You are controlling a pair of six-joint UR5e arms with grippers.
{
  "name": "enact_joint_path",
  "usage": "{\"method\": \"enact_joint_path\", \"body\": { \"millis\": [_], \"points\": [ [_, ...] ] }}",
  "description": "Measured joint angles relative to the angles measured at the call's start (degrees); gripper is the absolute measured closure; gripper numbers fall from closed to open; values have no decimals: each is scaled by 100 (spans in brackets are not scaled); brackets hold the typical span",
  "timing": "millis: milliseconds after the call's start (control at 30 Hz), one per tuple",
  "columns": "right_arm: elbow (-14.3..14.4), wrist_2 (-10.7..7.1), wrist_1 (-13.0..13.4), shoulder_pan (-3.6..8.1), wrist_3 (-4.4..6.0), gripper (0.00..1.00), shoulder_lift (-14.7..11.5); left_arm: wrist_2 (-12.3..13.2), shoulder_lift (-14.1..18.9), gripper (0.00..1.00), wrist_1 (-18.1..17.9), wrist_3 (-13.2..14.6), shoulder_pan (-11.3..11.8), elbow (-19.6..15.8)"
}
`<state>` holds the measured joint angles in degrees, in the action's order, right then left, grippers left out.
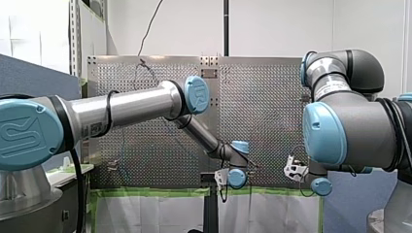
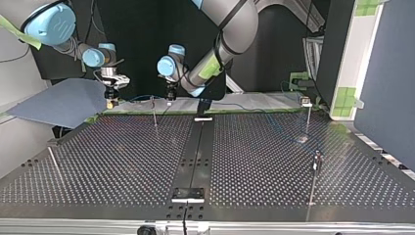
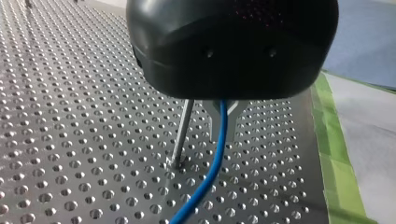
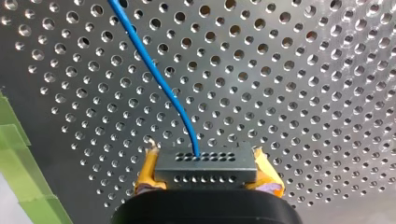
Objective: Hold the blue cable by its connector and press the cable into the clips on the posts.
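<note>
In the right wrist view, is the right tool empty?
No, the right tool clamps the connector of the blue cable between yellow pads.

In the top view both tools hang over the table's [image 2: 122,147] far edge: my right tool [image 2: 111,102] on the left, my left tool [image 2: 169,99] to its right, and a post [image 2: 155,115] between them. The connector [image 4: 205,169] sits pinched in my right tool, and the cable [image 4: 159,79] runs from it over the table. Another post [image 2: 307,117] stands far right
</note>
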<state>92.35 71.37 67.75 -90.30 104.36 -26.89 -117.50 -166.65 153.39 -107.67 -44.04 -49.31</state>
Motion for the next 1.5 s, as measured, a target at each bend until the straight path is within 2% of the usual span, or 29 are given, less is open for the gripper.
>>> {"method": "enact_joint_path", "body": {
  "millis": [233,700,1000,1300,1500],
  "points": [
    [-147,1,-67,6,9,100,-3,100,-2,98,127,9,85,136],
    [-713,-17,-479,25,17,100,-4,268,-3,98,275,109,300,325],
    [-1039,-29,-608,83,106,100,0,247,-3,98,280,163,398,451],
    [-1283,-137,-771,127,116,100,1,217,-3,98,281,218,427,484],
    [-1334,-173,-852,131,113,100,2,184,-2,98,270,290,436,547]
  ]
}}
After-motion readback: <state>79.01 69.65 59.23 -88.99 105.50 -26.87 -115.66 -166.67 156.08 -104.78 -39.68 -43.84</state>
